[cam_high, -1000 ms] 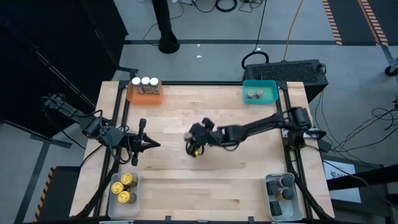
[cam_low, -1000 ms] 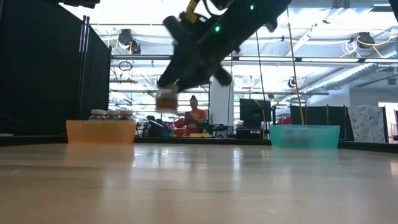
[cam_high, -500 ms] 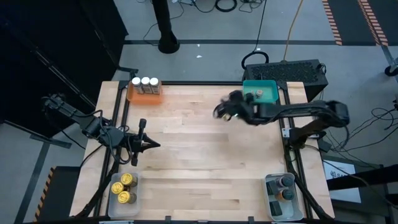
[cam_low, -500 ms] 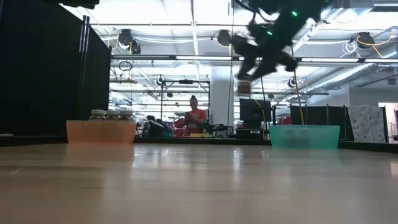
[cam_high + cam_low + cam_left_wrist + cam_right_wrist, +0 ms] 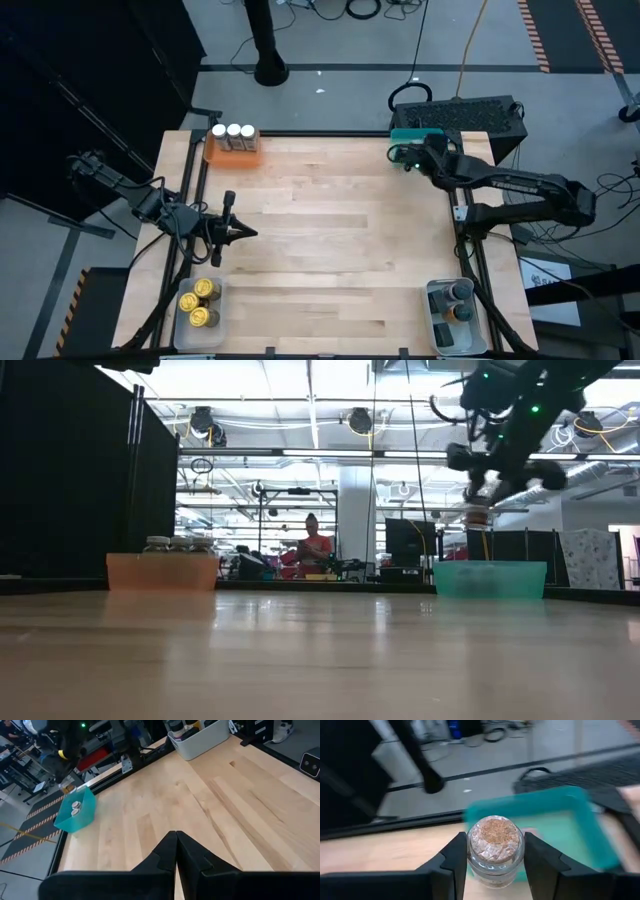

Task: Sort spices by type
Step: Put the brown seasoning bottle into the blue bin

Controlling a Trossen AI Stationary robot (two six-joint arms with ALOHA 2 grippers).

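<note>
My right gripper (image 5: 408, 156) hangs over the teal tray (image 5: 412, 133) at the table's far right, shut on a small glass spice jar (image 5: 495, 851) with a brownish, cork-coloured top. The low view shows that jar (image 5: 481, 515) well above the tray (image 5: 490, 578). Two grey-lidded jars (image 5: 75, 807) stand in the tray. Over the table's left side my left gripper (image 5: 176, 836) stays shut with nothing in it. My right gripper pinches the jar's glass wall (image 5: 472, 862) just under its top, one finger (image 5: 455, 862) on each side. The fingers slant down from the table's right side. The jar is lifted clear above the teal tray, with its top toward the wrist camera.
An orange tray (image 5: 232, 150) with three white-topped jars sits at the far left. A clear tray (image 5: 200, 305) with gold jars is at the near left, and another clear tray (image 5: 455, 312) with dark jars at the near right. Bare wood lies between them.
My right gripper has swung from the middle of the table toward the far right corner, rolling its wrist as it went, and now hangs over the teal tray. The jar has stayed pinched between its fingers and clear of the table all the way.
</note>
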